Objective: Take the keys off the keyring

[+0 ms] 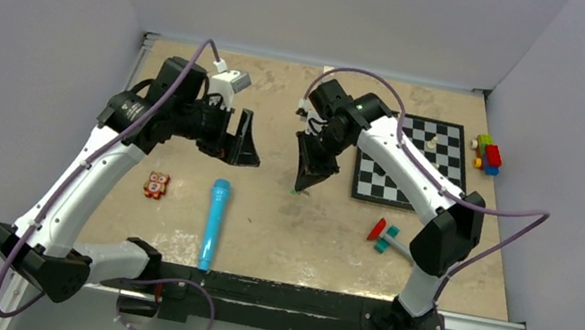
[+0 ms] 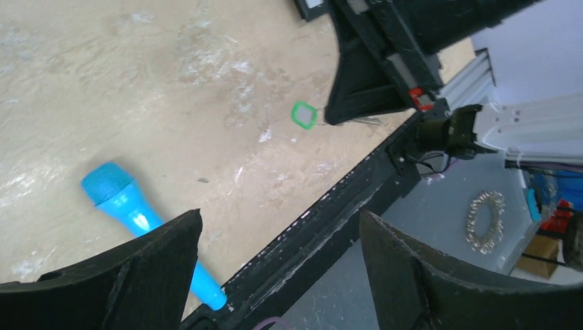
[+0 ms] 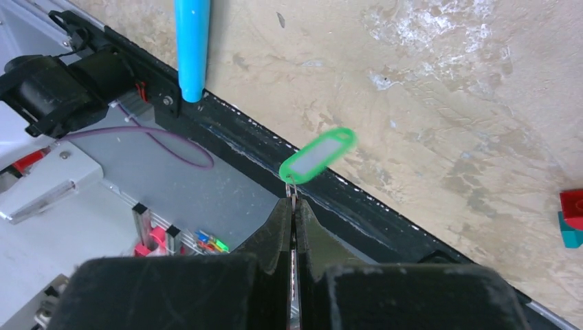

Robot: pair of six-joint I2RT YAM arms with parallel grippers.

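Note:
My right gripper [image 3: 294, 201] is shut on the thin metal keyring and holds it in the air over the table's middle. A green key tag [image 3: 317, 155] with a pale label hangs from the ring just past the fingertips. It also shows in the left wrist view [image 2: 304, 114], next to the right gripper's dark fingers [image 2: 361, 86]. The keys are hidden between the shut fingers. My left gripper [image 1: 241, 140] is open and empty, raised a short way left of the right gripper [image 1: 312, 168] and facing it.
A blue toy microphone [image 1: 214, 220] lies near the front edge. A small red toy [image 1: 156, 185] lies left of it. A chessboard [image 1: 413, 163] sits at the back right, with coloured bricks [image 1: 487, 154] beyond and a red and teal toy [image 1: 384, 234] in front.

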